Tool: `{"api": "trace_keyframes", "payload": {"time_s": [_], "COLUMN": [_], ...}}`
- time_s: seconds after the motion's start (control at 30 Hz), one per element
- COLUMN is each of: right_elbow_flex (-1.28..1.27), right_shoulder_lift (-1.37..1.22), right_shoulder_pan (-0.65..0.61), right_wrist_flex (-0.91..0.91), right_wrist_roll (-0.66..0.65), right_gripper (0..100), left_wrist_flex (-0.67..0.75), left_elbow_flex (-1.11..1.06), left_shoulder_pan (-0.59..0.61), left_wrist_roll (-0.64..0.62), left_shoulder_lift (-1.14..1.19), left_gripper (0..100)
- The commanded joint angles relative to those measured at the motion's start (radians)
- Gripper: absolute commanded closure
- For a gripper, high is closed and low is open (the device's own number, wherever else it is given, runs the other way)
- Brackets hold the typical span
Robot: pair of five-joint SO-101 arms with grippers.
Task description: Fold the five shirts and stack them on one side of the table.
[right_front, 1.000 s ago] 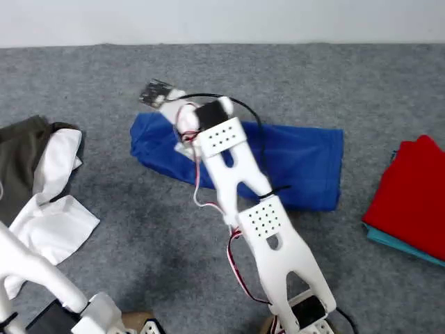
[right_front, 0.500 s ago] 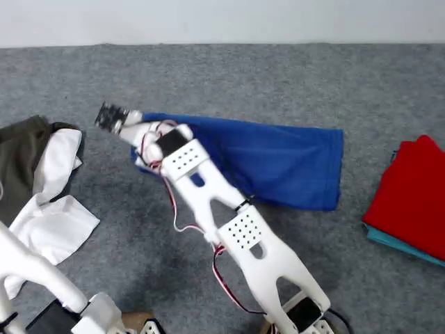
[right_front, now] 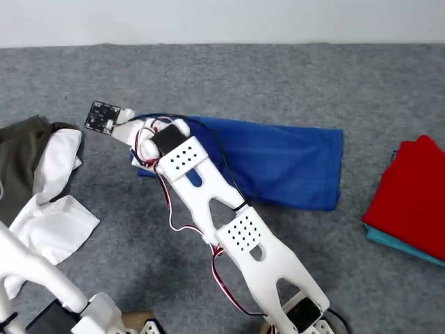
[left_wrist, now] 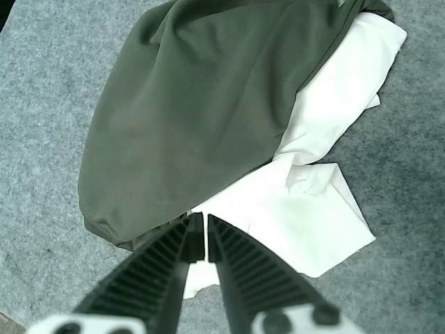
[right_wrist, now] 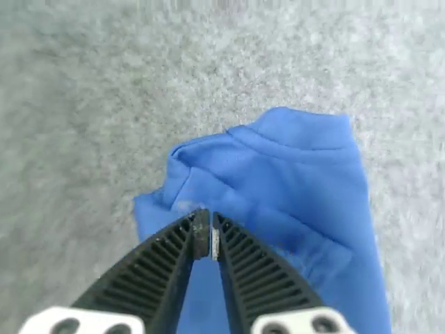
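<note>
A blue shirt (right_front: 285, 163) lies folded into a long strip across the middle of the grey table. My right arm (right_front: 184, 163) stretches over its left end. In the right wrist view my right gripper (right_wrist: 207, 233) is shut, its tips just above the end of the blue shirt (right_wrist: 292, 181); I cannot tell if they touch the cloth. My left gripper (left_wrist: 198, 240) is shut and empty, hovering over the edge where a dark green shirt (left_wrist: 208, 104) overlaps a white shirt (left_wrist: 306, 223). Both also lie crumpled at the table's left: the dark green shirt (right_front: 21, 167) and the white shirt (right_front: 49, 223).
A folded red shirt (right_front: 410, 195) rests on a folded teal one (right_front: 396, 243) at the right edge. The left arm's white link (right_front: 35, 275) crosses the near left corner. Bare grey carpet (right_front: 278, 76) runs along the far side.
My right arm has swung left along the blue shirt, from near its middle to its left end. The blue shirt's left part now lies flatter. The left arm has kept still.
</note>
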State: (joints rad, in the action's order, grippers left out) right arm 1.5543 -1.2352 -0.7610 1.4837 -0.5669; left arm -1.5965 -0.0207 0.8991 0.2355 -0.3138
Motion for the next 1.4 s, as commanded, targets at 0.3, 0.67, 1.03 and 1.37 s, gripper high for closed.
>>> {"api": "trace_keyframes", "payload": {"time_s": [0.3,0.67,1.03,1.37], "right_elbow_flex": [0.029,-0.729,-0.842,-0.842], "right_shoulder_lift": [0.254,0.687,0.575,0.367], "right_shoulder_pan": [0.208,0.532,0.834,0.88], "right_wrist_flex": [0.317,0.308,0.245,0.136], "right_wrist_roll": [0.344,0.46,0.456,0.462], "right_gripper": [97.2,77.0,73.2,73.4], "left_wrist_flex": [-0.092,-0.084,-0.091,-0.091], "left_elbow_flex": [0.033,0.031,0.008,0.004], "left_shoulder_pan": [-0.003,-0.078,-0.078,-0.08], "left_wrist_roll": [0.008,0.124,0.146,0.146], "left_shoulder_lift": [-0.066,-0.169,-0.169,-0.167], "left_gripper": [98,98,98,98]}}
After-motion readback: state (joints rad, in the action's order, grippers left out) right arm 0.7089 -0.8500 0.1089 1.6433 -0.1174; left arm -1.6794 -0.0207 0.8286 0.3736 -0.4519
